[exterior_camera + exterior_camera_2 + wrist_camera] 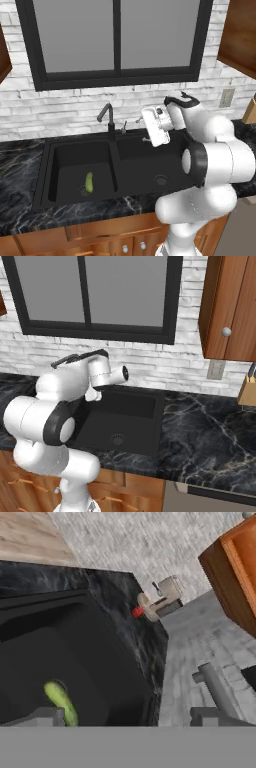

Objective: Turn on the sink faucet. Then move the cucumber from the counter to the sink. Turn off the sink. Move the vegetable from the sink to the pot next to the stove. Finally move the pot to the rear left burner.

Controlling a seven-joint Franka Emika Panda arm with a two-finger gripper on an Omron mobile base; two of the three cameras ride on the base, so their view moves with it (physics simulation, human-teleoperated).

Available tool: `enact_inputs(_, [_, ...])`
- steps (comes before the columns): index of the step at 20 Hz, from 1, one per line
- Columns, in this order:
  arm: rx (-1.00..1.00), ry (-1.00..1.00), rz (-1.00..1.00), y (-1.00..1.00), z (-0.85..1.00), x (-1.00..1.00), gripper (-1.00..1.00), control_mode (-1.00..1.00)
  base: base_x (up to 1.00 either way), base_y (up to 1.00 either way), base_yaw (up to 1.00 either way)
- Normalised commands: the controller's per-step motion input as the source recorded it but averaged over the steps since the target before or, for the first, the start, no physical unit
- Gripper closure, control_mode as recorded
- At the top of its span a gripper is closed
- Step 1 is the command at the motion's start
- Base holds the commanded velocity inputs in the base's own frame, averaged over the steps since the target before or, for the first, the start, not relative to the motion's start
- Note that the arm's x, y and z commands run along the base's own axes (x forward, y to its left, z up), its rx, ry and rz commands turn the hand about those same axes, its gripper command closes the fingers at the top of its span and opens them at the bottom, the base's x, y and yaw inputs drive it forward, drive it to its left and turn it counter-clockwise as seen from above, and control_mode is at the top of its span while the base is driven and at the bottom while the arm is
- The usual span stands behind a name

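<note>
The cucumber lies in the left basin of the black sink, near its drain; in the hand view the cucumber shows just above the left fingertip. The black gooseneck faucet stands behind the divider, with its small lever to its right. My gripper hangs open over the right basin, level with that lever and pointing left at it. A grey rod, apparently the lever, stands just above the right fingertip. The pot is out of view.
Black marble counter runs right of the sink, with a knife block at its far end. A coffee machine and a small red fruit sit far along the counter. Wooden wall cabinets hang at the right.
</note>
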Motion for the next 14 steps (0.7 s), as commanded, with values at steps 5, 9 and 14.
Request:
enact_inputs(5, [-0.52,-0.29,0.10,0.47,0.28,-0.51,-1.00,-1.00,0.00,0.00,0.00])
enact_inputs(9, [-0.46,-0.21,0.10,0.49,0.22,-0.44,-1.00,-1.00,0.00,0.00,0.00])
enact_inputs(14, [-0.38,-0.10,0.10,0.59,0.03,-0.30,-1.00,-1.00,0.00,0.00,0.00])
